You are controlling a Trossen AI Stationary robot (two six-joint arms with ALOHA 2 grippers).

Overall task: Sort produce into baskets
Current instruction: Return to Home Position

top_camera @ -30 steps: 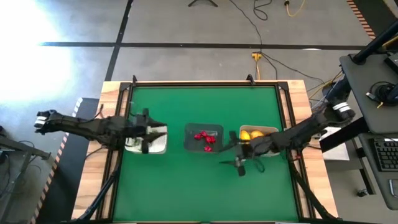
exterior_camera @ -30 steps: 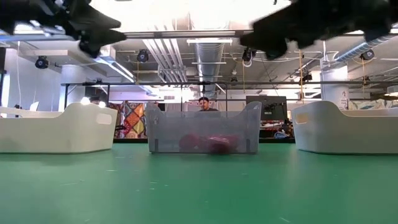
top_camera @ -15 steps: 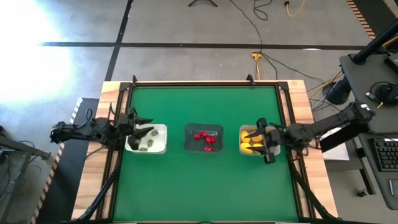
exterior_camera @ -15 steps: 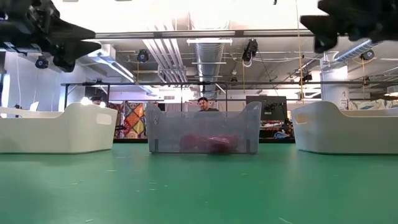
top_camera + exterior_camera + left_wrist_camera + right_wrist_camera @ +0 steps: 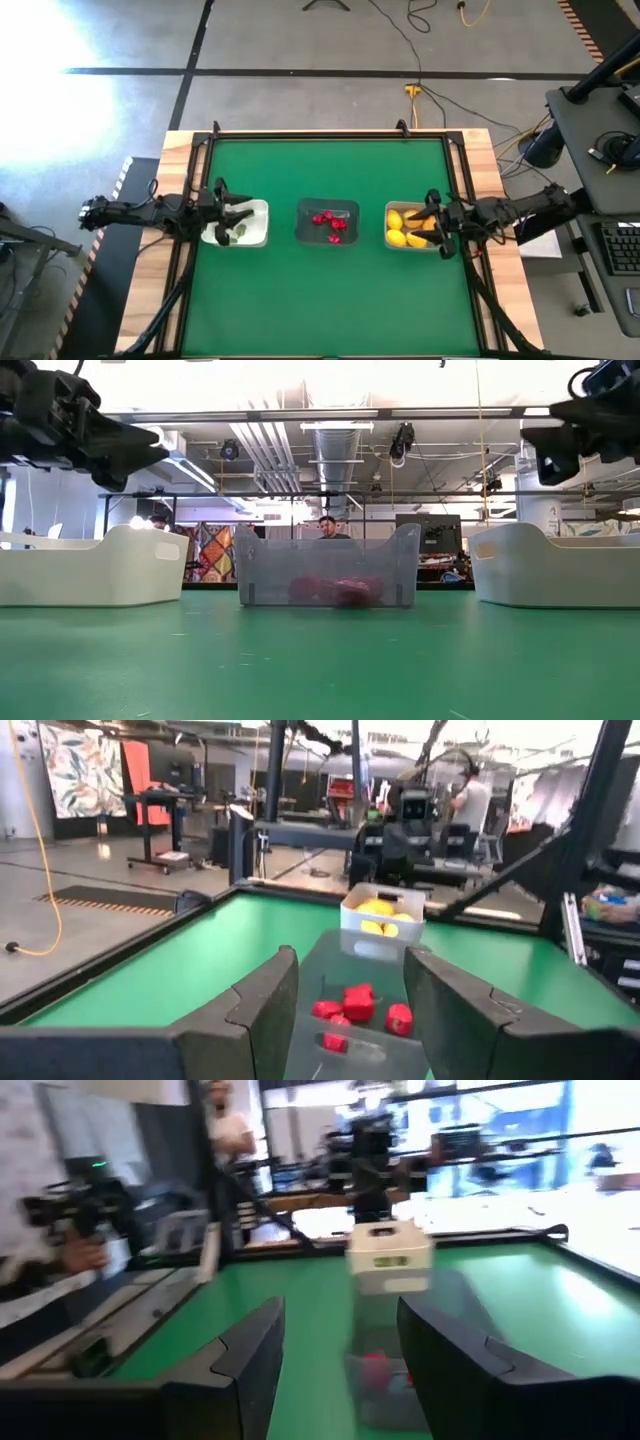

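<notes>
The green table mat (image 5: 330, 300) sits in a wooden frame on a grey concrete floor crossed by black tape lines and loose cables, with a desk and keyboard (image 5: 622, 245) off to the right. Three baskets stand in a row across the middle. The white basket (image 5: 256, 236) on the left holds green bits (image 5: 238, 232), the dark clear basket (image 5: 345, 212) in the centre holds red pieces (image 5: 328, 223), and the pale basket (image 5: 392, 240) on the right holds yellow lemons (image 5: 398, 222). The left gripper (image 5: 235, 218) hangs over the white basket's outer end with its two fingers part open and nothing between them. The right gripper (image 5: 428, 222) hangs over the pale basket's outer end, likewise part open and empty. From table height both arms are cut off by the top corners, the two outer baskets' solid walls hide their contents, and the red pieces are only a blur through the clear wall. Behind it there are ceiling ducts, lights and a person (image 5: 327, 528) at a workstation.
</notes>
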